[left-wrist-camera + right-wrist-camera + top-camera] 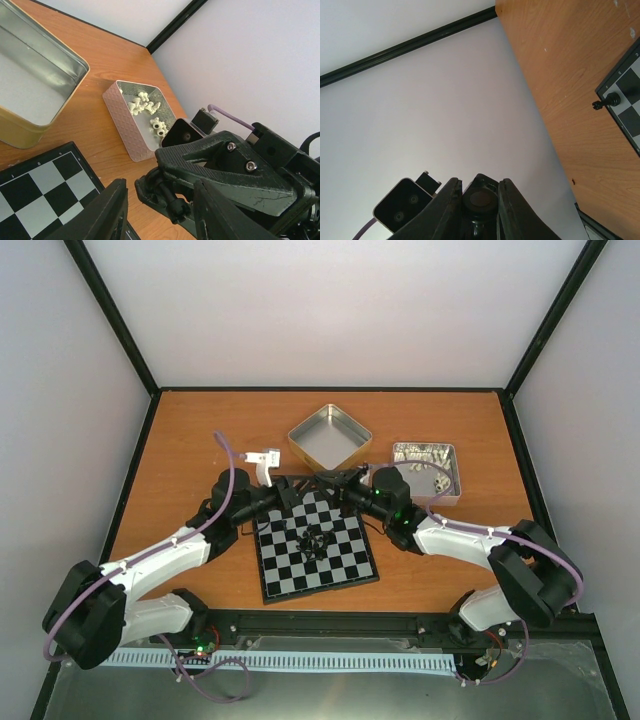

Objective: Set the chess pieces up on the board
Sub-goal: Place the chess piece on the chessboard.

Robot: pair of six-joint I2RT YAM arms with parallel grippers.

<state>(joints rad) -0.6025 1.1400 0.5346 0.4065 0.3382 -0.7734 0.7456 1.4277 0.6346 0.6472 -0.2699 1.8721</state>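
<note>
The board [335, 575] lies between the arms, with several black chess pieces [312, 540] clustered at its centre. Over its far edge my right gripper [337, 486] and left gripper [296, 496] meet tip to tip. In the right wrist view the right gripper [480, 187] is shut on a black chess piece [480, 199]. From the left wrist that piece [172, 197] sticks out of the right gripper's fingers [215, 160]. The left gripper [161, 200] stands open on either side of it, with gaps showing. One more black piece [606, 102] stands at the board's edge [626, 97].
An empty open metal tin [330, 436] sits behind the board. A second tin [426, 468] holding pale whitish pieces [146, 107] is at the back right. Black frame rails and white walls enclose the wooden table [190, 430].
</note>
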